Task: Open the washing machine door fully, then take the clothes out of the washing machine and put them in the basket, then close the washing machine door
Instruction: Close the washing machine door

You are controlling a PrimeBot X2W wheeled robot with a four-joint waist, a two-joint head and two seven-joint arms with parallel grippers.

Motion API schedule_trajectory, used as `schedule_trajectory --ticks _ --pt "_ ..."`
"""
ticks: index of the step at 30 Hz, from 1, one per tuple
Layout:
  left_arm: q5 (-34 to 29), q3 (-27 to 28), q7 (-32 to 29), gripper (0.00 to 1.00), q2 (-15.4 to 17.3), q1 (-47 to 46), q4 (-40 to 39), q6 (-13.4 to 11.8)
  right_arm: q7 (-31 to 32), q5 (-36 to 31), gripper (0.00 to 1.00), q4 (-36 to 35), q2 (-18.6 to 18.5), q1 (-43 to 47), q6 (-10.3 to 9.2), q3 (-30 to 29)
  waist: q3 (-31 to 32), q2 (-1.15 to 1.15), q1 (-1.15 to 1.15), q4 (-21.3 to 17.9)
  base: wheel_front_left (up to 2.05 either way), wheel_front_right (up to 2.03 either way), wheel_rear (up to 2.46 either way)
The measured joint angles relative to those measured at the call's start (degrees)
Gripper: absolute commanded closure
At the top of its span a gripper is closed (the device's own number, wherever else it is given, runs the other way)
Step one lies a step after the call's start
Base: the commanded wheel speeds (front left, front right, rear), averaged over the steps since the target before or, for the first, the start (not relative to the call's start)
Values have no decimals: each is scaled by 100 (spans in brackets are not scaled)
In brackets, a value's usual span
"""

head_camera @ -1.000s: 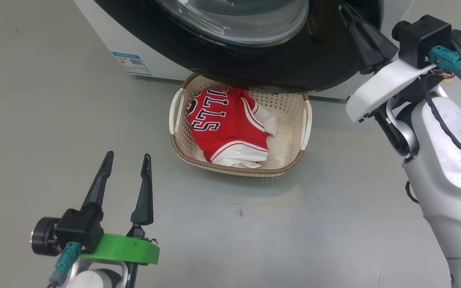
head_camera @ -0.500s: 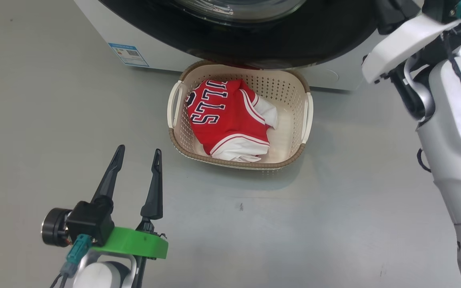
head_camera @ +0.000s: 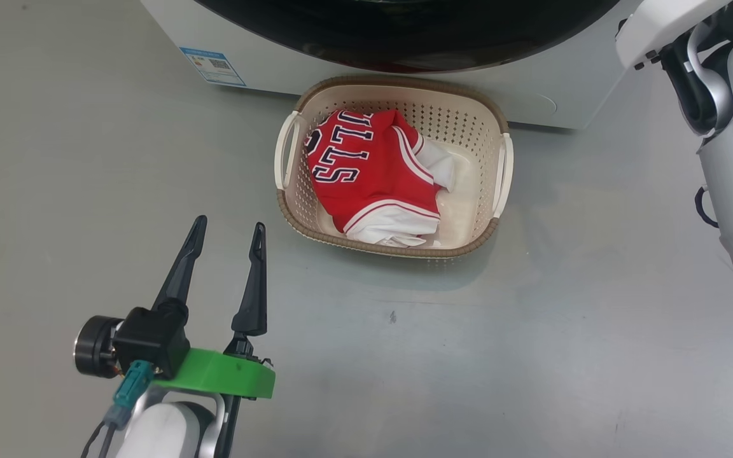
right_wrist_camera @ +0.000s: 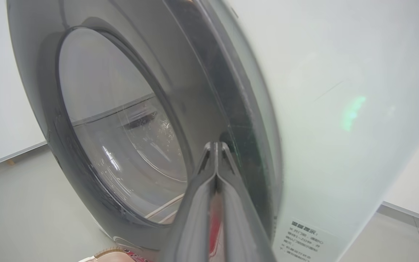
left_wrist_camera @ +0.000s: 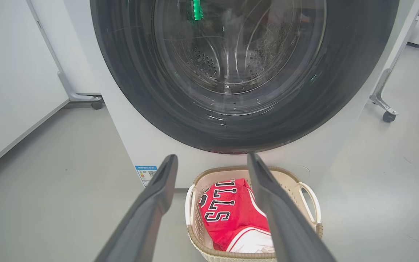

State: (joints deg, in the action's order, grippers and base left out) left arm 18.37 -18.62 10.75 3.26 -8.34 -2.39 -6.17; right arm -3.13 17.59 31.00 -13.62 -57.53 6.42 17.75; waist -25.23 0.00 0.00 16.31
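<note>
My right gripper (right_wrist_camera: 215, 145) has its two fingers pressed flat together, holding nothing. I judge that is to make one stiff pusher, since the tips lie on the right rim of the door (left_wrist_camera: 122, 72). From the left wrist view the door looks flat against the washer (left_wrist_camera: 126, 145), but I cannot tell whether it has latched. Through the glass I see bare perforated steel and no red. The clothes (head_camera: 373, 178) lie heaped in the left part of the basket (head_camera: 398, 249), so closing the door looks like the last step left. The basket sits on the floor just in front of the washer, under the door's lower edge, probably so that garments had only a short way to drop. My left gripper (head_camera: 230, 224) is spread wide and empty, near me and to the left, well apart from the basket. There it is clear of the door and of my other arm. The jersey carries navy block letters outlined in white. I make out part of a U, two Ls and an S, with the rest lost in folds. A blue label (head_camera: 212, 65) low on the washer's left front shows a square code, its print too small to read. A white sticker (right_wrist_camera: 306, 238) on the washer's side is too blurred to read.
</note>
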Motion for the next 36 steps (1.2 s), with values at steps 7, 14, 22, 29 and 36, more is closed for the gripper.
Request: schedule_trajectory --ticks 7,14,22,29,36 --pt "2 -14 41 0 -18 -32 62 0 -147 0 100 296 -18 -131 1 -38 -17 0 0 41 0 0 0" --pt "10 -30 74 0 -29 -95 155 0 -300 -21 100 572 -23 -237 9 62 -18 0 0 70 0 0 0" --pt "20 -15 109 0 -36 -107 211 0 -534 -26 100 782 0 -220 25 220 29 0 0 42 0 0 0" --pt "19 40 144 0 -36 -107 345 -1 -859 67 100 840 74 156 56 348 151 0 0 -98 0 0 0" --pt "18 148 149 0 -4 -103 417 -1 -1015 289 100 789 131 828 56 348 329 0 0 -257 0 0 0"
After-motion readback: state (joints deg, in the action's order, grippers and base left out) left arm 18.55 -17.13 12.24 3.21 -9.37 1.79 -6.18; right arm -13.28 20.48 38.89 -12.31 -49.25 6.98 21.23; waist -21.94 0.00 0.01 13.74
